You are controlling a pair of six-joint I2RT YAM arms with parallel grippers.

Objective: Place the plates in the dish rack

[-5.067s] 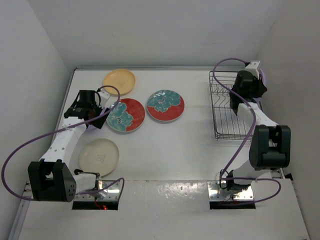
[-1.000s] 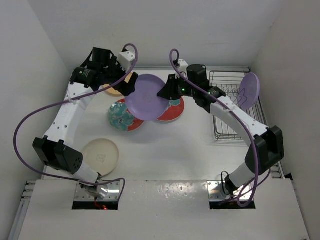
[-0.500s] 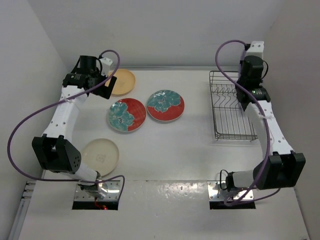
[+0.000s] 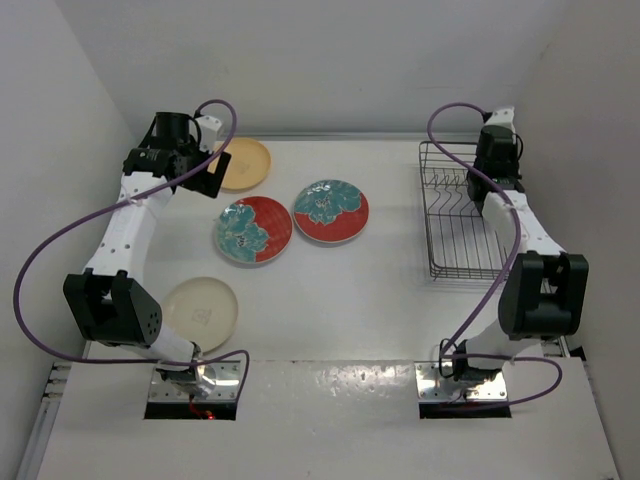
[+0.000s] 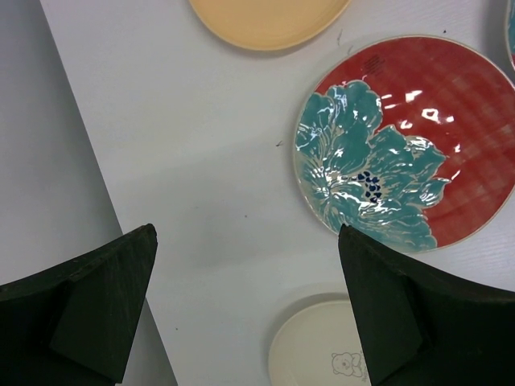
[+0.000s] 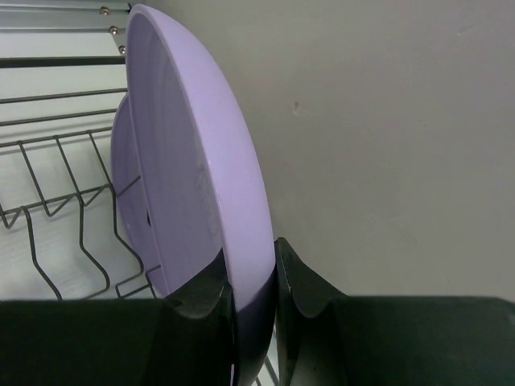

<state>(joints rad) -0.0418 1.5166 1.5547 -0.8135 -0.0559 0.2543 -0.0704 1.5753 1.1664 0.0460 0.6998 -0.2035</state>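
Though the top view hides it, right pincer (image 6: 251, 277) grips a lavender plate (image 6: 201, 161); left pincer (image 5: 245, 241) gapes wide.

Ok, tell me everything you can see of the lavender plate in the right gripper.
The lavender plate is plain, smooth and matte-looking, with a raised rim. It stands on edge, nearly upright, its rim pinched between the right gripper's fingers, at the dish rack close to the wall. Whether it touches the wires is unclear.
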